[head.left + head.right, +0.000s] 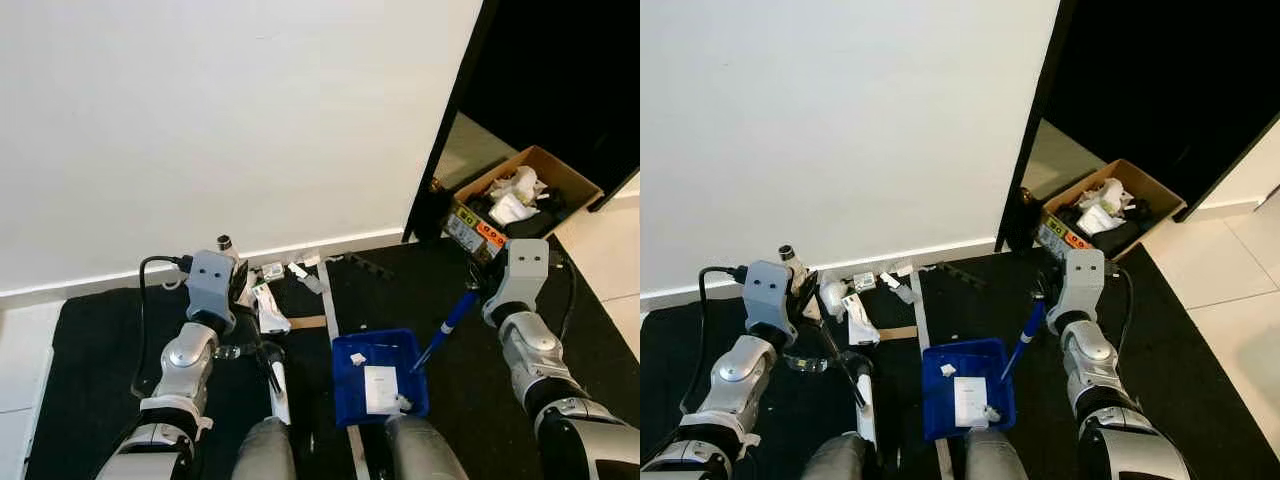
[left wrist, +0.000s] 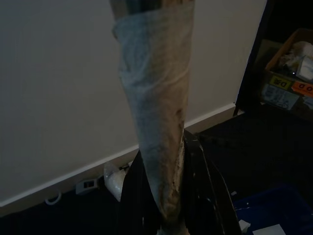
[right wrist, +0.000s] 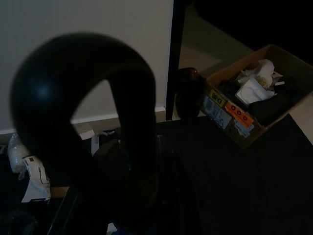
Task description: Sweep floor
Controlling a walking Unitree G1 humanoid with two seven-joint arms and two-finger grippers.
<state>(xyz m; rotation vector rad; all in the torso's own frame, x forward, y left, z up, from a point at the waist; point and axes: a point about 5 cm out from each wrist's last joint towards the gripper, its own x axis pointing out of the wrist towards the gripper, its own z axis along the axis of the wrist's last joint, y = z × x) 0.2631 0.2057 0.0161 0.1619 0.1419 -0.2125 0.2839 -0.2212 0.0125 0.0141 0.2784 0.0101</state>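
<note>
A blue dustpan lies on the black mat in front of my legs, with white paper scraps inside it. Its blue handle rises to my right gripper, which is shut on it; the handle's black loop end looms large in the right wrist view. My left gripper is shut on a brush whose white-wrapped handle runs between the black fingers. The brush's lower part hangs left of the dustpan. Litter lies by the wall's skirting.
A white wall stands ahead. A black doorframe is at the right, with an open cardboard box of rubbish beside it. A pale tape strip crosses the mat. Light tiles lie far right.
</note>
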